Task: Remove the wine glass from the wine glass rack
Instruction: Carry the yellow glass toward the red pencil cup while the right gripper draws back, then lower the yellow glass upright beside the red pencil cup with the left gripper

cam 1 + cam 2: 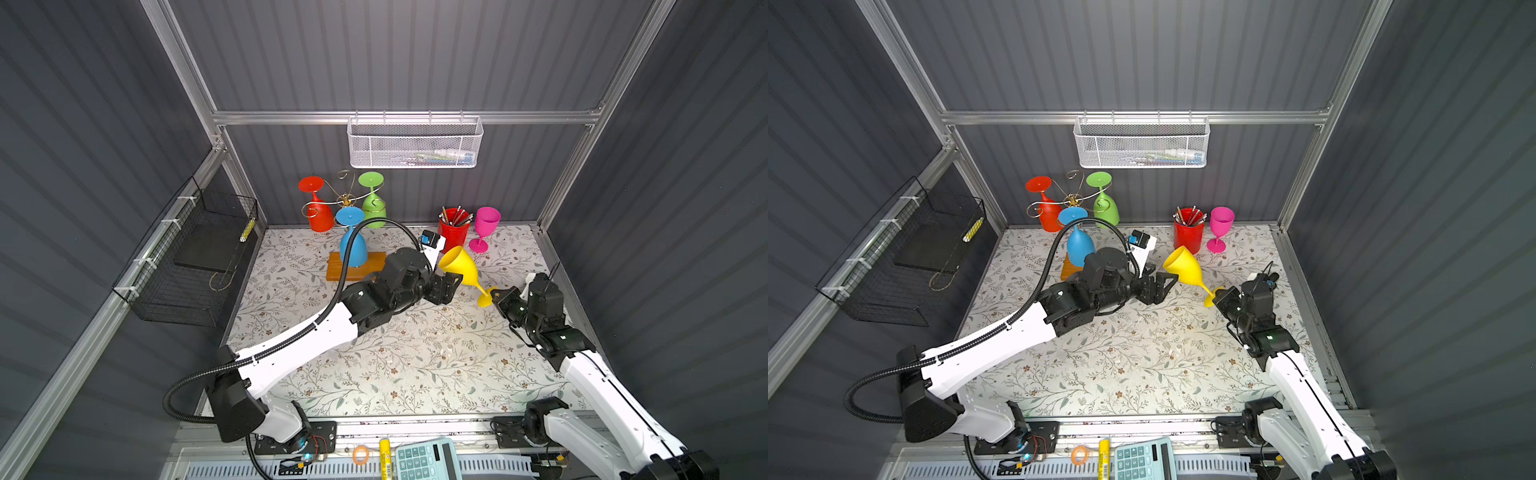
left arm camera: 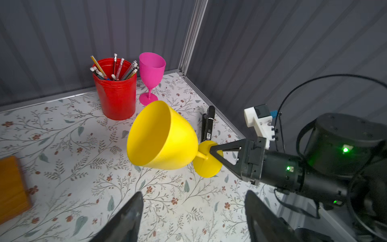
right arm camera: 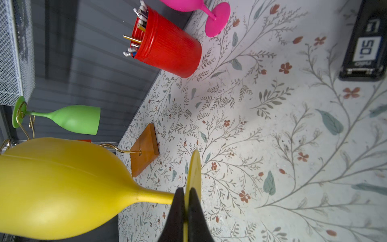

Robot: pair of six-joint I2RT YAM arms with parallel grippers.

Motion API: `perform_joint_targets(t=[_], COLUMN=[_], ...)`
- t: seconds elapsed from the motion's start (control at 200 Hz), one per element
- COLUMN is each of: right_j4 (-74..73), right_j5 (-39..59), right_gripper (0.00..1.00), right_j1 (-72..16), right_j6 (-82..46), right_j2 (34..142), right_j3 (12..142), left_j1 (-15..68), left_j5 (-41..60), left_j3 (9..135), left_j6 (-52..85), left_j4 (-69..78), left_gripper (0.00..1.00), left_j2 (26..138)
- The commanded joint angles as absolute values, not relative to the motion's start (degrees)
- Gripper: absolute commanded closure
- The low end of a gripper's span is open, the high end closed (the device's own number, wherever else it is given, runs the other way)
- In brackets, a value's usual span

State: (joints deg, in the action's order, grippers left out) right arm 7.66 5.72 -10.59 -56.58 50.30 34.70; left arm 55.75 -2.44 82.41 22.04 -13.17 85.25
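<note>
Holding tilted yellow plastic wine glass [image 1: 459, 266] by its foot. Both top views: right gripper [image 1: 494, 296] clamped on foot disc, left gripper [image 1: 451, 284] spread just beside bowl.
Left wrist: bowl ahead of parted jaws, clear.
Right wrist: gold wire wine glass rack with wooden base [image 3: 144, 153] well beyond fingertips.
Judgement: close left gripper on bowl, then release foot from right gripper.

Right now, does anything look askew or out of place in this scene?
Yes: the yellow wine glass is tilted, its mouth tipped toward the left arm, and it is pinched only at the edge of its foot by the right gripper. The left gripper is open beside its bowl. Nothing else stands out.
</note>
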Motion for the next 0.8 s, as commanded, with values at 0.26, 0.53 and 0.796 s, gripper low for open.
perform_joint_targets(t=[0.26, 0.53, 0.796], right_j4=[-4.78, -11.76, -14.47], right_j5=[2.66, 2.92, 3.84], right_gripper=[1.00, 1.00, 1.00], right_j1=[-10.29, -10.28, -10.31], right_j6=[-45.05, -41.31, -40.27], right_j2=[45.30, 43.61, 42.72], right_j3=[30.20, 26.60, 25.70], left_j1=[53.16, 52.82, 52.79], left_j5=[7.10, 9.43, 9.99], left_j3=[97.71, 104.35, 104.69], left_j6=[27.85, 28.03, 29.18], left_j4=[-24.89, -28.27, -27.51], left_gripper=[0.28, 0.37, 0.59], left_j2=[95.78, 99.76, 100.57])
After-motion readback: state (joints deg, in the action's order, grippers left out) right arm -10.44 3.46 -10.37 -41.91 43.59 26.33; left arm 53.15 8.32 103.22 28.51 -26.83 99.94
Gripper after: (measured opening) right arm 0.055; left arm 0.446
